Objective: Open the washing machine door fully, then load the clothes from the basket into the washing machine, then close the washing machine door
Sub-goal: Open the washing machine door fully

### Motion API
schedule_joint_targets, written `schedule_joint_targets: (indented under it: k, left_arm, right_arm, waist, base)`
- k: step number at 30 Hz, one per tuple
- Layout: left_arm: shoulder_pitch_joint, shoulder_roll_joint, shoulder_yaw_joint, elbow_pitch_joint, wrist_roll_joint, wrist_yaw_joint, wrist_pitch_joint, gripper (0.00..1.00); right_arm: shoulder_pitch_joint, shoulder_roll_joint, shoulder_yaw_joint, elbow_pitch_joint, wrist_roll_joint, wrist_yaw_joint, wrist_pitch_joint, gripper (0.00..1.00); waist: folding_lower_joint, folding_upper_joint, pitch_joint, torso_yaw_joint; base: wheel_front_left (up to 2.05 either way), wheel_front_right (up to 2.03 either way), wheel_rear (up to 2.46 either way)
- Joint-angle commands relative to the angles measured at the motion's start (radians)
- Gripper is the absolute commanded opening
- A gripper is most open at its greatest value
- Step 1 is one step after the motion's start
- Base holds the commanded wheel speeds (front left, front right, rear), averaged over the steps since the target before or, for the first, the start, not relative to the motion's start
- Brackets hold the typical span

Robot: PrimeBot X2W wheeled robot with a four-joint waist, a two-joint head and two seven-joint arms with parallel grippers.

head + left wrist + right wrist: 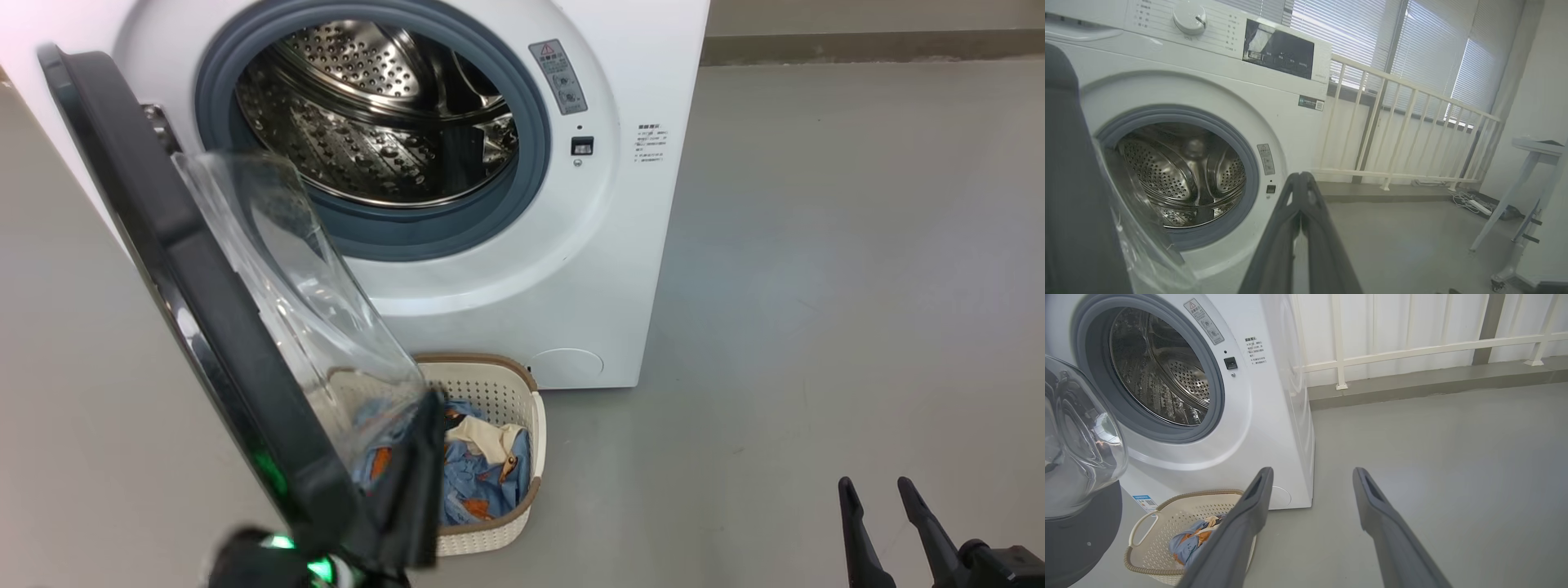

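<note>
The washing machine (506, 269) stands ahead with its steel drum (384, 106) exposed. The washing machine door (204, 310) is swung out to the left, black rim toward me and glass bowl (1081, 449) facing the machine. My left gripper (431, 404) is shut with nothing between its fingers (1300, 192). It sits at the door's lower inner edge beside the glass. The basket (522, 384) rests on the floor in front of the machine, partly behind the door. The clothes (482, 482) lie inside it in blue, orange and cream. My right gripper (886, 498) is open low at the right, apart from the basket (1167, 514).
Grey floor (816, 286) stretches free to the right of the machine. A white railing (1404, 122) and window blinds run behind it. A power strip (1478, 206) lies on the floor by a white stand (1515, 196).
</note>
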Motion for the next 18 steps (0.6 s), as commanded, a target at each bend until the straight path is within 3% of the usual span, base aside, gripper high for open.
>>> schedule_joint_targets:
  k: [1, 7, 18]
  left_arm:
    - [0.009, 0.005, 0.003, 0.029, -0.007, 0.019, 0.029, 0.0]
    - [0.042, 0.009, -0.011, 0.155, -0.022, 0.07, 0.06, 0.0]
    - [0.017, 0.012, 0.033, 0.234, 0.007, 0.139, 0.062, 0.0]
  right_arm:
    - [-0.013, -0.009, 0.026, -0.022, 0.001, 0.009, -0.012, 1.0]
    - [-0.006, -0.005, 0.021, -0.018, 0.003, 0.009, -0.012, 1.0]
    - [-0.021, -0.003, 0.028, -0.019, 0.003, 0.009, -0.012, 1.0]
  waist:
    - [0.0, -0.0001, 0.004, 0.003]
    - [0.0, -0.0001, 0.021, 0.02]
    - [0.0, -0.0001, 0.049, 0.042]
  base:
    - [0.0, 0.0, 0.0]
    - [0.0, 0.0, 0.0]
    - [0.0, 0.0, 0.0]
